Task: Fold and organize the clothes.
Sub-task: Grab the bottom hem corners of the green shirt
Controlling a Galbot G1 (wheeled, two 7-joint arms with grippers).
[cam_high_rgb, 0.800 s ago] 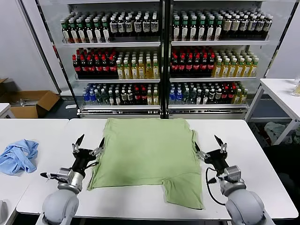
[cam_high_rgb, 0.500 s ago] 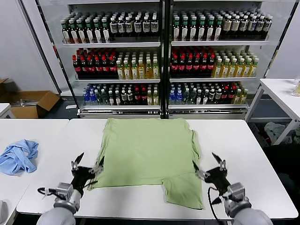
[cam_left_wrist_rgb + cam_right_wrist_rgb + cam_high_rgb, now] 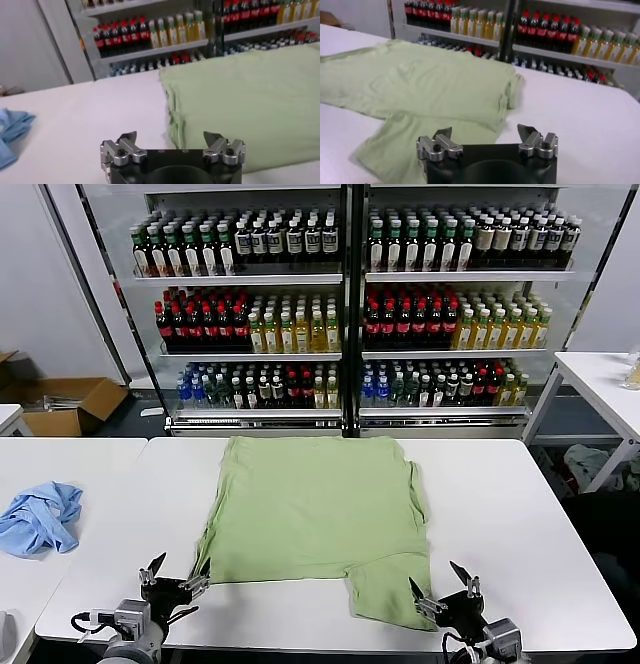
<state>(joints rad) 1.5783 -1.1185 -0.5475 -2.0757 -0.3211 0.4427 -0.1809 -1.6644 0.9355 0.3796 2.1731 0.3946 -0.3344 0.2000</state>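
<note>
Both wide open, holding nothing: left claw [image 3: 168, 581] by shirt [image 3: 315, 509]'s near-left corner, right claw [image 3: 440, 592] near its near-right flap. Best to pinch those near corners low against tabletop [image 3: 520, 534], then fold away evenly.

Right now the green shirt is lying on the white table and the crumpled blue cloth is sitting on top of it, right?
Not quite. The light green shirt does lie on the white table, but the crumpled light blue cloth is not on it. The head view shows it apart, on the neighbouring table to the robot's left.
</note>
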